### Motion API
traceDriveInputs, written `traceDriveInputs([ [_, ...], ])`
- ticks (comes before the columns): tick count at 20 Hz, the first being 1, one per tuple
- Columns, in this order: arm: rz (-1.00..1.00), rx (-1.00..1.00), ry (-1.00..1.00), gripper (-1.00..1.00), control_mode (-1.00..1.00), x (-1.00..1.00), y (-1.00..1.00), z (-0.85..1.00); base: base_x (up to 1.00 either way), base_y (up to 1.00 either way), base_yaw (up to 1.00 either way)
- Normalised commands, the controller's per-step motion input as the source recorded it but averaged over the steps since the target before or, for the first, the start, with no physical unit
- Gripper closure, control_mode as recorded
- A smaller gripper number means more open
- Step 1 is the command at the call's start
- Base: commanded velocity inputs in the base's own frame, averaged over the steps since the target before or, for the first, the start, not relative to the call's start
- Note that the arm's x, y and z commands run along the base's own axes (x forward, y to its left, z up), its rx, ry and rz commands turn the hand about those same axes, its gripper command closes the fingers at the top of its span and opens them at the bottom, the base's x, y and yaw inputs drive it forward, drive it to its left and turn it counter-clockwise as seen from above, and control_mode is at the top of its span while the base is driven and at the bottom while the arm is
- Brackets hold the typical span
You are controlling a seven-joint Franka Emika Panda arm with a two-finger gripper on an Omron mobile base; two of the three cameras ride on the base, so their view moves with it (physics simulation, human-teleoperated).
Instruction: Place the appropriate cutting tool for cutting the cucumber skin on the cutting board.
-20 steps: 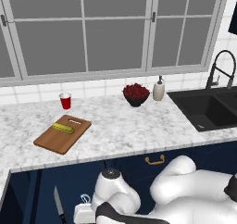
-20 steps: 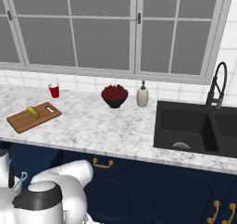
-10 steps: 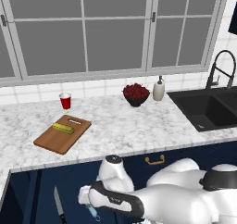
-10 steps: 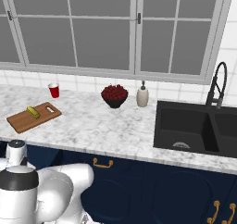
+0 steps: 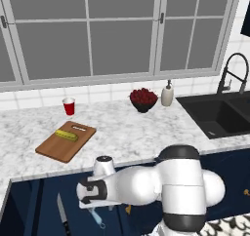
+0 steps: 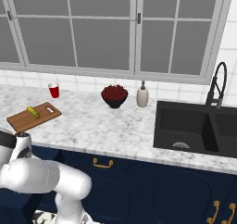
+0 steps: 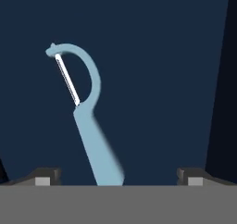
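The cutting tool, a light-blue peeler (image 7: pixel 98 149) with a pale blade, lies on a dark blue surface below the counter edge; its handle end lies between my fingertips. My gripper (image 7: pixel 118 176) is open and hangs just above it, holding nothing. From the left base view the peeler (image 5: pixel 99 219) shows under my gripper (image 5: pixel 95 209). On the marble counter lies the brown cutting board (image 5: pixel 58 148), with the yellow-green cucumber (image 5: pixel 66 135) on it. The right base view shows the cutting board (image 6: pixel 25 121) and cucumber (image 6: pixel 33 112) at the left.
A long black-handled knife (image 5: pixel 62 215) lies left of the peeler. On the counter stand a red cup (image 5: pixel 69 106), a dark bowl of red fruit (image 5: pixel 143 99) and a soap bottle (image 5: pixel 167 94). A black sink (image 5: pixel 219 115) with faucet (image 5: pixel 232 71) is at the right.
The arm has moved forward toward the counter, bringing the hand over the peeler. The jaws have stayed open.
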Motion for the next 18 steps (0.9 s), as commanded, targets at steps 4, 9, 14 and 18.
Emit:
traceDriveInputs([
  [4, 0.07, -0.12, 0.17, -1.00, -1.00, 0.07, 0.38, -0.50, 0.00, 0.00, 0.00],
  [9, 0.04, -0.04, 0.16, -1.00, -1.00, -0.17, 0.49, -0.67, 0.00, 0.00, 0.00],
  [14, 0.00, 0.02, 0.01, -1.00, -1.00, -0.95, 0.36, -1.00, 0.00, 0.00, 0.00],
  [18, 0.00, 0.07, 0.00, -1.00, -1.00, -0.97, 0.31, -1.00, 0.00, 0.00, 0.00],
])
